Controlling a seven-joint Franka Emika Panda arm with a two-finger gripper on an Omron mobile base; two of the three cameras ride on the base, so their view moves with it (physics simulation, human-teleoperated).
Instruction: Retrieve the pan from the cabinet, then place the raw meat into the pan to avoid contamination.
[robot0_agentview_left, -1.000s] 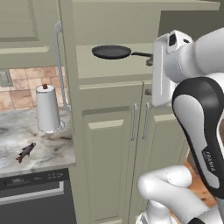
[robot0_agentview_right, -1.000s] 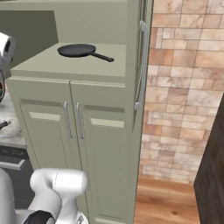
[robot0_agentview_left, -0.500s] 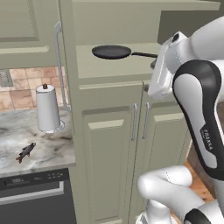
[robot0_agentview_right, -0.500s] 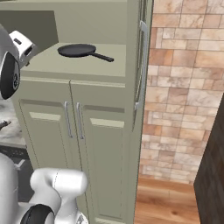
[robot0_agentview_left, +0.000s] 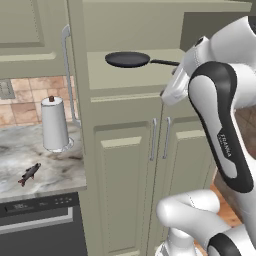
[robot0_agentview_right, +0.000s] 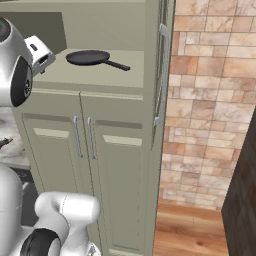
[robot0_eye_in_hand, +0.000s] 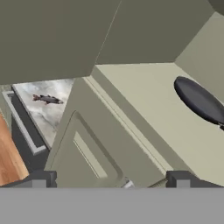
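The dark round pan (robot0_agentview_left: 127, 59) lies on the open shelf of the tall green cabinet (robot0_agentview_left: 125, 190), its thin handle pointing right. The right base view shows the pan (robot0_agentview_right: 90, 57) too, and the hand view has the pan (robot0_eye_in_hand: 199, 100) at its right edge. My gripper (robot0_agentview_left: 167, 92) hangs just in front of the shelf's front edge, right of the pan and below its handle. The gripper (robot0_eye_in_hand: 111, 179) is open, with nothing between its fingers. The raw meat, a small dark fish (robot0_agentview_left: 29, 173), lies on the marble counter (robot0_agentview_left: 15, 155) to the left; the hand view shows the fish (robot0_eye_in_hand: 47, 99) too.
A paper-towel roll (robot0_agentview_left: 54, 125) stands on the counter behind the fish. A dishwasher (robot0_agentview_left: 40, 230) sits under the counter. The cabinet's upper doors stand swung open (robot0_agentview_left: 75, 50) (robot0_agentview_right: 162, 75); its lower doors are closed. A brick wall (robot0_agentview_right: 210, 100) and wood floor (robot0_agentview_right: 200, 230) lie to the right.
My hand has swung slightly up and left, closer to the shelf's front edge, and tilted over. The pan and the fish have not moved. The gripper stays open.
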